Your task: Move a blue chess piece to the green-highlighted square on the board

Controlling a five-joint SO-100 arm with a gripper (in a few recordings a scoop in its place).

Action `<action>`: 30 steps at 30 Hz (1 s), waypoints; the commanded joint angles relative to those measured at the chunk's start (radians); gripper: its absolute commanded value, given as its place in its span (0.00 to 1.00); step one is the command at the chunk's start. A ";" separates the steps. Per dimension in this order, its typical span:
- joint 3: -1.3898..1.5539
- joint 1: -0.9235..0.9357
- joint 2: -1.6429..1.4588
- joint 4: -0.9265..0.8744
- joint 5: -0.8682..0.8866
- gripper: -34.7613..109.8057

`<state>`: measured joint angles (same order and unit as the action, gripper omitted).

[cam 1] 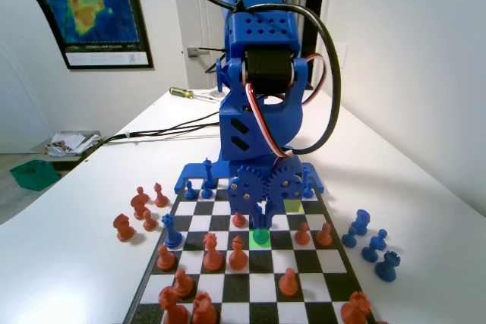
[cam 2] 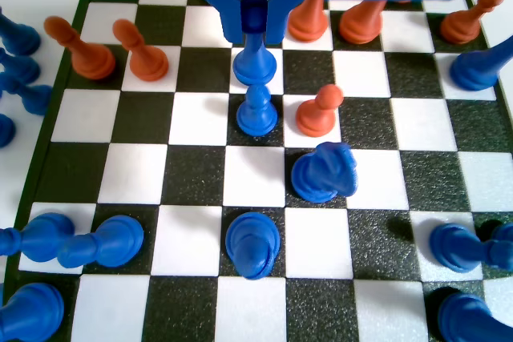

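End effector (cam 1: pixel 260 225) low over the board (cam 1: pixel 250 286), jaws closed on the head of a blue bishop (cam 1: pixel 261 237). Stands upright on the green square (cam 1: pixel 254 243), base seemingly down on the surface, in the board's middle files and toward its far half in the fixed view. Small, glossy blue plastic: slim stem, flared round base, head mostly hidden in shadow between the jaws.

In the wrist view, end effector (cam 2: pixel 254 38) hangs from the top edge, one jaw tight on each side of the bishop (cam 2: pixel 254 66); stem and base show below the tips, on a white square of the board (cam 2: pixel 200 174). Just nearer the camera, on the next square, stands a blue pawn (cam 2: pixel 256 110), apart from the held bishop. To its right, an orange pawn (cam 2: pixel 318 111); nearer still and right, a blue knight (cam 2: pixel 322 172).

Back in the fixed view: a paler yellow square (cam 1: pixel 293 206) two files right and farther off than the green one. Orange pieces (cam 1: pixel 213 252) scattered over the near half; captured blue pieces (cam 1: pixel 376 248) on the tabletop (cam 1: pixel 76 263) at right.
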<state>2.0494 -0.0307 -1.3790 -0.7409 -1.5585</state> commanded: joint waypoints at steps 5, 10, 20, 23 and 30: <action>-0.029 -0.006 -0.026 0.005 0.012 0.32; -0.028 0.005 -0.046 0.003 -0.008 0.34; -0.107 0.005 -0.224 -0.222 -0.015 0.34; -0.169 0.005 -0.296 -0.339 -0.015 0.33; -0.308 -0.006 -0.518 -0.630 -0.021 0.29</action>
<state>1.8362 -0.0230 -1.7043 -1.2226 -1.5647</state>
